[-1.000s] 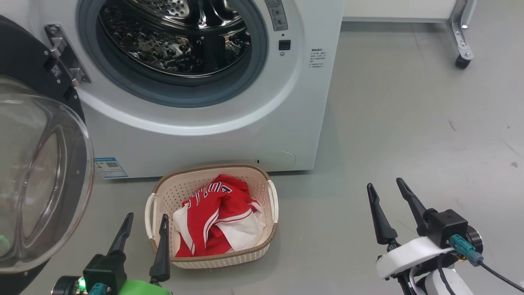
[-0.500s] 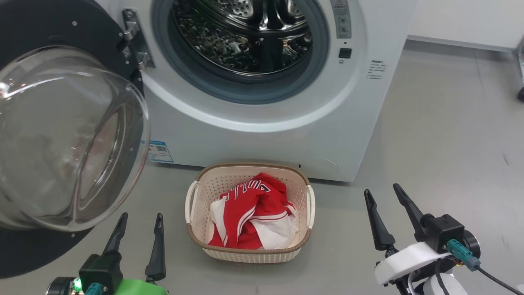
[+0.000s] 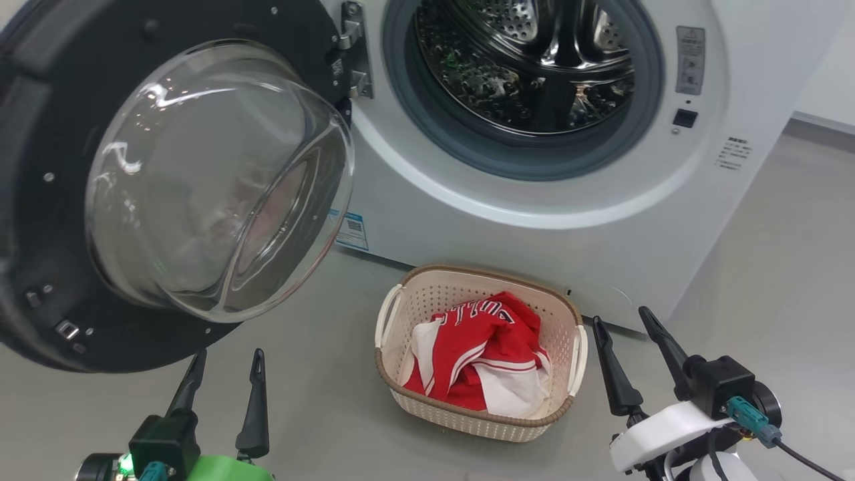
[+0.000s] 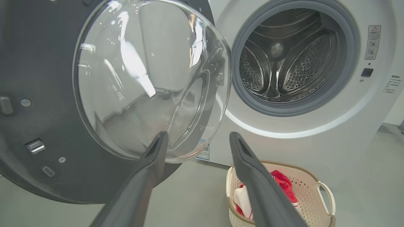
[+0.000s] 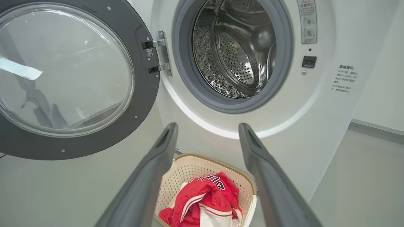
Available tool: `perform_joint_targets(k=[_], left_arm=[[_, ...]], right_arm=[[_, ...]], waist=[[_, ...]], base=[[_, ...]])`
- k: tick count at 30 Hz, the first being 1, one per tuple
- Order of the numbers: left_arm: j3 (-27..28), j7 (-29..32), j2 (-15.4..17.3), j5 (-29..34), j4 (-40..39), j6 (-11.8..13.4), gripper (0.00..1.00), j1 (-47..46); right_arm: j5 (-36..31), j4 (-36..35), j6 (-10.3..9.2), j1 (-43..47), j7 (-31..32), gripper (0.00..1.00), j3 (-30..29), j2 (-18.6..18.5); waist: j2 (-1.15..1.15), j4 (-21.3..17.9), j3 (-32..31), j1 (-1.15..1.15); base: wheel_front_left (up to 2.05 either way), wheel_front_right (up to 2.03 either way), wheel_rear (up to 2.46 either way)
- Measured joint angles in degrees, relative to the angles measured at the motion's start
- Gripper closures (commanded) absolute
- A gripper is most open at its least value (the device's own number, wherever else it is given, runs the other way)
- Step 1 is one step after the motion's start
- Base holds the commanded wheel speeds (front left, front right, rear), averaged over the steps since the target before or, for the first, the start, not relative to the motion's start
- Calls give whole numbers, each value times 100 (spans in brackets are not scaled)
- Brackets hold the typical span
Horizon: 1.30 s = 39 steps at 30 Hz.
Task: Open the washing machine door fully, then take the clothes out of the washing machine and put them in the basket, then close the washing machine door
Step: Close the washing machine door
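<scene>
Door-closing looks to be the step in hand. At far left the washing machine door (image 3: 177, 184) stands swung wide on its hinge (image 3: 351, 60), its glass bowl (image 3: 227, 167) bulging toward the robot. Just below it the left gripper (image 3: 230, 352) hovers over the floor (image 3: 334, 414), fingers spread wide and holding nothing. In the middle, the basket (image 3: 467, 272) sits on the floor just before the washing machine (image 3: 534, 220), with the clothes (image 3: 481, 354), a red and white jersey, heaped inside. The drum (image 3: 528, 67) looks empty. At right the right gripper (image 3: 620, 316) is likewise wide open and empty, near the basket. I judge the left arm best placed to close the door. It should press the black ring (image 3: 40, 200) far from the hinge, not the glass, keep the sweep clear of the basket, and push until the door catches.
</scene>
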Motion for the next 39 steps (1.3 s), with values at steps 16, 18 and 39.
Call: perform_joint_targets(k=[16,18,39], left_arm=[[152,-1,-1,-3,-18,30,0,204],[151,-1,-2,-3,-22,30,0,204],[180,-52,-41,-747,-254,-156,100,203]], right_arm=[[-1,44,30,77,0,0,191,10],[-1,52,30,77,0,0,194,10],[0,73,46,75,0,0,201,10]], waist=[[0,712,-104,0],[0,724,-101,0],[0,784,-83,0]], base=[[0,0,0],[0,0,0],[0,0,0]])
